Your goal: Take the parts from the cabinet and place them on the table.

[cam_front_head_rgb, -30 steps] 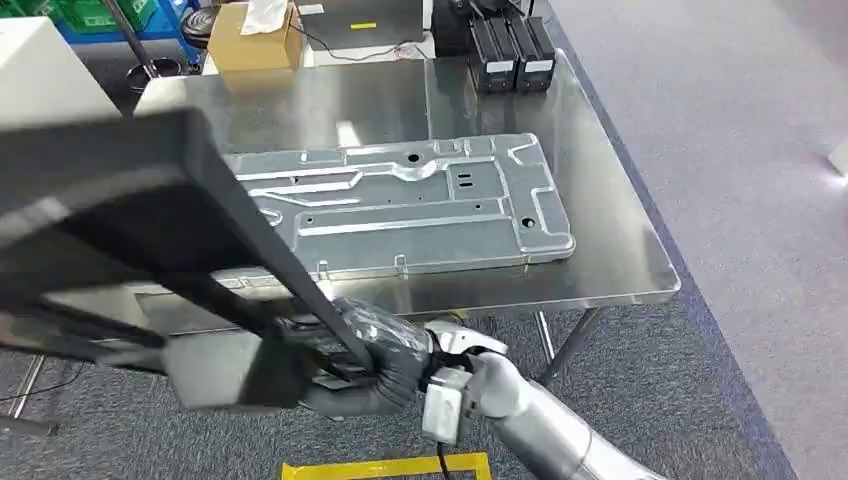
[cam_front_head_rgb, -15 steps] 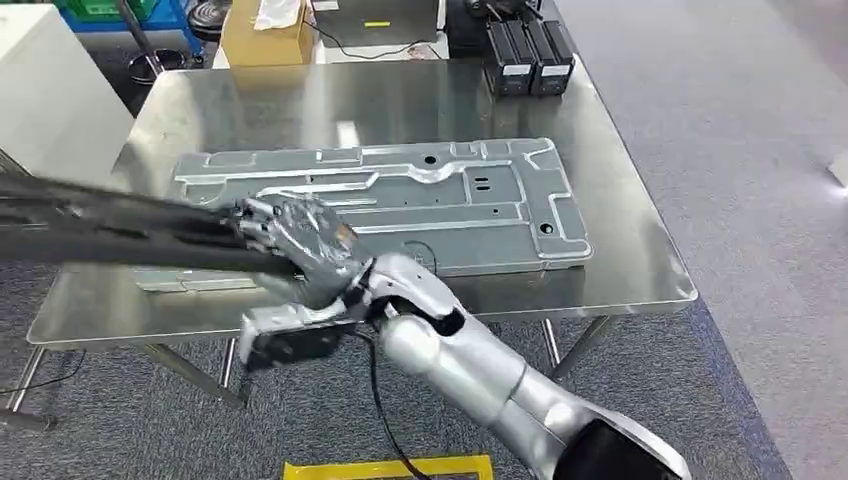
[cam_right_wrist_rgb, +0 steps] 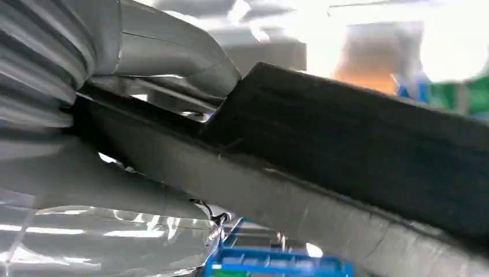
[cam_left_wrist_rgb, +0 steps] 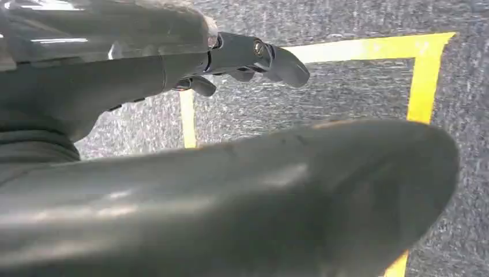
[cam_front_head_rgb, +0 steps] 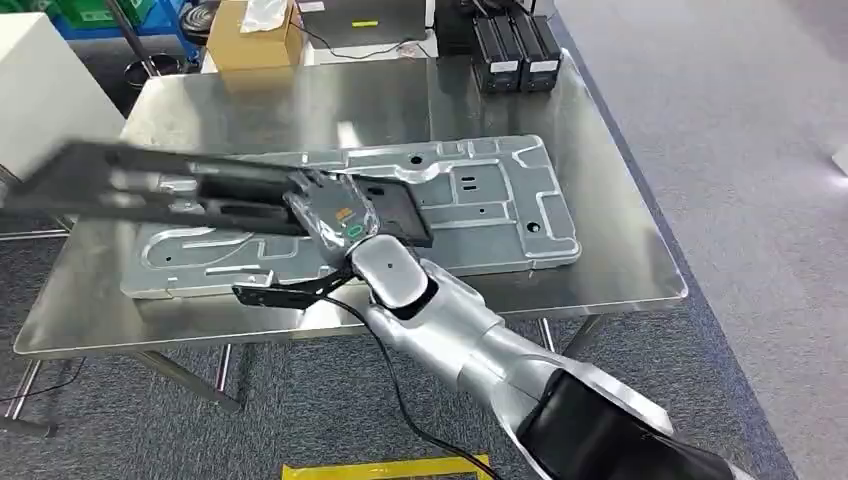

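The left hand (cam_left_wrist_rgb: 190,144), fingers (cam_left_wrist_rgb: 271,57) extended and holding nothing, hangs over grey carpet (cam_left_wrist_rgb: 346,92) with yellow tape (cam_left_wrist_rgb: 424,75).

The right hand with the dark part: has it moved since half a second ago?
Yes. The right hand, gripping the dark part, has gone down and forward, farther over the metal plate lying on the table.

Cardboard box (cam_front_head_rgb: 253,37) beyond the far table edge, black battery packs (cam_front_head_rgb: 513,52) at the far right corner, white cabinet (cam_front_head_rgb: 45,95) at left, yellow floor tape (cam_front_head_rgb: 385,468), grey carpet (cam_front_head_rgb: 740,150).
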Motion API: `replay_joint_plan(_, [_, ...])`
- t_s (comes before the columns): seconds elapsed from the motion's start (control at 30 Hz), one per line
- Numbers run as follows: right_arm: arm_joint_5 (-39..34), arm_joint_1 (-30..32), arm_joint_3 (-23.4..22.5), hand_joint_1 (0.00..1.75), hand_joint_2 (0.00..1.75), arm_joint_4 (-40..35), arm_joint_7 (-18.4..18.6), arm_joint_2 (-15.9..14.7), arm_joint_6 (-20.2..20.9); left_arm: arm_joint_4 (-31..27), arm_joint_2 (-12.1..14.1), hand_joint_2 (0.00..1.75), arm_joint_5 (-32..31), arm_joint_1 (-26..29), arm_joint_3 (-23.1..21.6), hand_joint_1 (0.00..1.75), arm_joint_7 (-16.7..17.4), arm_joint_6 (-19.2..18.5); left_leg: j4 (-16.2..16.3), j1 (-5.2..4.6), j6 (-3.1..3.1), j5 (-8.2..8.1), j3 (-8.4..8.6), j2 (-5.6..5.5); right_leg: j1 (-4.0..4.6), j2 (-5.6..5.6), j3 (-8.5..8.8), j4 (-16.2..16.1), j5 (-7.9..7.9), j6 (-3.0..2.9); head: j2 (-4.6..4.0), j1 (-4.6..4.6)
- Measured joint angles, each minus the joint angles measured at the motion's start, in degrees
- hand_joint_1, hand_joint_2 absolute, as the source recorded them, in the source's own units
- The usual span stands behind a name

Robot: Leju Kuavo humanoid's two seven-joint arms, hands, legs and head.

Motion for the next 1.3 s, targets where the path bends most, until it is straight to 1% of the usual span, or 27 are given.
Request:
replay_joint_plan(0.03, [0.7,-0.3,1.2,1.68,1.75,1.4,1.7,0.1,2.0,0.0,0.0,0.00,0.0,-0.1,0.0,0.00,0.0,-0.1,-1.1,-0.53,0.19,-1.12,0.92,-0.13,0.43,0.06,-0.22,0.0,-0.08,0.34,0.00,0.00])
replay_joint_plan(0.07, [1.5,-0.6,2.7,1.68,1.75,2.7,3.5,0.2,3.8,0.0,0.1,0.00,0.0,-0.2,-0.1,0.00,0.0,-0.2,-1.2,-0.55,0.92,-0.97,0.79,-0.32,0.42,0.09,-0.33,0.1,0.01,0.62,0.02,0.00])
replay_joint_plan(0.17, [3.2,-0.4,6.5,1.68,1.75,6.4,7.4,0.2,6.1,0.0,0.2,0.00,0.0,0.0,-0.2,0.00,0.0,-0.3,-1.4,-0.49,1.95,-0.91,0.79,-0.40,0.48,-0.05,-0.03,-0.2,-0.11,1.39,0.00,0.02])
replay_joint_plan(0.2, [3.5,-0.4,7.4,1.68,1.75,7.5,8.7,0.2,6.7,0.0,0.2,0.00,-0.1,0.1,-0.3,0.00,0.0,-0.4,-1.7,-0.27,2.30,-0.77,1.02,-0.30,0.22,-0.07,-0.16,0.5,-0.81,1.73,0.00,0.02])
replay_joint_plan(0.23, [3.6,-0.5,8.0,1.68,1.75,8.7,9.6,0.2,6.9,0.0,0.2,0.00,-0.2,0.0,-0.3,0.00,0.0,-0.4,-1.8,-0.33,2.90,-0.81,1.05,-0.30,0.26,-0.08,-1.30,2.8,-2.34,1.88,0.00,0.09])
replay_joint_plan(0.3, [3.9,-0.4,8.8,1.68,1.75,11.3,12.0,0.2,7.5,0.0,0.2,0.00,-0.2,0.1,-0.3,0.00,-0.1,-0.4,-1.8,-0.51,3.24,-0.90,1.05,-0.27,0.31,-0.07,-5.82,11.8,-6.59,2.11,0.00,0.09])
replay_joint_plan(0.33, [4.0,-0.4,9.2,1.68,1.75,12.3,12.8,0.2,7.7,0.0,0.2,0.00,-0.2,0.1,-0.3,0.00,-0.1,-0.4,-1.7,-0.65,3.33,-0.94,1.04,-0.26,0.33,-0.07,-8.08,15.9,-7.95,2.14,0.00,0.09])
replay_joint_plan(0.37, [4.1,-0.2,9.4,1.68,1.75,13.4,13.4,0.1,7.8,0.0,0.2,0.00,-0.2,0.2,-0.3,0.00,-0.1,-0.4,-1.7,-0.78,3.39,-0.98,1.06,-0.28,0.35,-0.07,-9.51,18.1,-7.93,2.07,0.00,0.07])
replay_joint_plan(0.4, [4.1,-0.2,9.5,1.68,1.75,14.2,13.9,0.1,7.8,0.0,0.2,0.00,-0.2,0.3,-0.3,0.00,-0.1,-0.3,-1.7,-0.90,3.48,-1.05,1.16,-0.29,0.36,-0.08,-9.36,17.2,-6.56,1.89,0.00,0.09])
replay_joint_plan(0.43, [4.1,-0.2,9.5,1.68,1.75,14.8,14.3,0.1,7.9,0.0,0.2,0.00,-0.2,0.3,-0.3,0.00,-0.1,-0.3,-1.6,-1.06,3.52,-1.10,1.30,-0.36,0.43,-0.07,-7.90,13.7,-4.07,1.56,0.00,0.07])
replay_joint_plan(0.5, [4.0,-0.5,9.5,1.68,1.75,15.7,15.1,0.1,8.1,0.0,0.2,0.00,-0.2,0.3,-0.3,0.00,-0.4,-0.3,-1.6,-1.35,3.47,-1.32,1.65,-0.45,0.85,-0.08,-2.84,3.3,1.25,0.37,0.00,0.09])
replay_joint_plan(0.53, [4.0,-0.6,9.5,1.68,1.75,16.1,15.5,0.1,8.1,0.1,0.1,0.00,-0.2,0.3,-0.3,0.00,-0.6,-0.3,-1.6,-1.51,3.37,-1.40,1.59,-0.44,1.16,-0.12,-1.62,0.7,0.92,-0.19,0.00,0.02])
replay_joint_plan(0.6, [3.6,-0.7,9.5,1.68,1.75,16.7,15.8,0.2,8.2,0.1,0.2,0.00,-0.6,0.3,-0.3,0.00,-1.1,-0.4,-1.5,-1.51,2.84,-1.50,1.43,-0.37,1.11,-0.15,-1.67,0.1,1.21,0.08,0.00,0.02])
replay_joint_plan(0.67, [3.1,-0.7,9.5,1.68,1.75,17.3,15.9,0.2,8.1,0.1,0.2,0.00,-0.7,0.3,-0.3,0.00,-1.4,-0.5,-1.8,-1.47,2.20,-1.40,1.63,-0.32,1.20,-0.03,-1.59,-0.2,1.35,-0.25,0.00,0.04])
replay_joint_plan(0.7, [3.0,-0.7,9.5,1.68,1.75,17.5,15.9,0.3,8.1,0.1,0.4,0.00,-0.7,0.3,-0.3,0.00,-1.7,-0.5,-1.3,-1.47,1.87,-1.91,1.35,-0.25,0.57,-0.20,-1.12,-0.9,1.74,-0.59,0.00,0.04])
replay_joint_plan(0.73, [2.9,-0.7,9.5,1.68,1.75,17.6,16.0,0.3,8.1,0.1,0.3,0.00,-0.7,0.3,-0.3,0.00,-2.1,-0.8,0.2,-1.39,1.51,-3.16,0.98,-0.23,0.50,-0.18,-0.89,-1.2,1.78,-0.78,0.00,-0.02])
replay_joint_plan(0.77, [2.6,-0.7,9.5,0.00,0.00,17.7,16.1,0.4,8.1,0.1,0.3,1.75,-0.7,0.3,-0.4,0.00,-2.4,-0.8,3.6,-1.24,1.24,-5.24,-0.43,-0.25,0.47,-0.22,-0.84,-1.2,1.76,-0.83,0.00,-0.02])
replay_joint_plan(0.83, [2.0,-0.6,9.5,0.00,0.00,18.0,16.4,0.4,8.2,0.1,0.5,1.75,-0.8,0.3,-0.4,0.00,-3.2,-1.0,13.2,-0.81,0.61,-9.47,-4.91,-0.23,0.51,-0.25,-0.89,-1.1,1.72,-0.87,0.00,0.00])
replay_joint_plan(0.87, [1.9,-0.6,9.4,0.00,0.00,18.3,16.4,0.4,8.2,0.1,0.5,1.75,-1.0,0.4,-0.5,0.00,-3.3,-1.0,15.8,-0.68,0.39,-9.97,-6.22,-0.23,0.48,-0.24,-0.91,-1.0,1.71,-0.87,0.00,-0.02])
replay_joint_plan(0.9, [1.7,-0.5,9.2,0.00,0.00,18.5,16.3,0.4,8.1,0.1,0.5,1.75,-1.2,0.5,-0.7,0.00,-3.3,-1.0,15.7,-0.48,0.19,-9.08,-6.23,-0.22,0.38,-0.20,-0.88,-1.0,1.65,-0.79,0.00,-0.02])
replay_joint_plan(0.93, [1.6,-0.5,8.9,0.00,0.00,18.7,16.2,0.4,8.0,0.1,0.6,1.75,-1.3,0.5,-0.7,0.00,-3.2,-1.0,13.0,-0.29,0.02,-7.08,-5.03,-0.21,0.29,-0.14,-0.86,-0.8,1.56,-0.66,0.00,-0.02])
replay_joint_plan(1.0, [1.4,-0.7,8.2,0.00,0.00,19.0,15.5,0.4,7.4,0.1,0.7,1.75,-1.9,0.4,-1.1,0.00,-2.8,-0.7,1.9,0.15,-0.25,-1.41,0.37,-0.06,0.00,0.02,-0.75,-0.3,1.10,-0.10,0.00,-0.02])
replay_joint_plan(1.03, [1.3,-0.7,7.9,0.00,0.00,19.1,15.2,0.4,7.1,0.1,0.7,1.75,-2.0,0.4,-1.3,0.00,-2.4,-0.6,-0.8,0.15,-0.30,-2.10,1.84,-0.07,0.04,0.05,-0.80,-0.1,0.90,0.23,0.00,0.00])
replay_joint_plan(1.07, [1.1,-0.8,7.5,0.00,0.00,19.2,14.6,0.4,6.7,0.1,0.7,0.00,-2.2,0.2,-1.5,0.00,-2.2,-0.5,-1.5,-0.36,0.40,-1.98,1.97,-0.34,0.34,0.17,-1.12,0.2,0.90,0.55,0.00,-0.02])
replay_joint_plan(1.2, [0.0,-0.7,5.7,0.00,0.00,19.3,10.8,0.4,5.2,0.1,0.7,0.00,-2.3,0.2,-1.7,0.00,-1.9,0.1,-1.6,-0.26,2.13,-1.56,1.89,-0.34,0.34,0.17,-1.11,0.0,0.90,1.61,0.00,0.06])
replay_joint_plan(1.23, [-0.2,-0.7,5.2,0.00,0.00,19.3,10.0,0.4,4.8,0.1,0.7,0.00,-2.3,0.1,-1.7,0.00,-1.9,0.1,-1.7,-0.21,2.57,-1.46,1.94,-0.34,0.09,0.05,-1.41,1.2,-0.11,1.81,0.00,0.09])
replay_joint_plan(1.3, [-0.7,-0.6,4.5,0.00,0.00,19.2,8.6,0.4,4.2,0.1,0.7,0.00,-2.3,-0.1,-1.7,0.00,-1.9,0.0,-1.7,-0.32,3.03,-1.43,1.84,-0.29,0.07,-0.02,-4.93,8.8,-4.45,2.05,0.00,0.11])
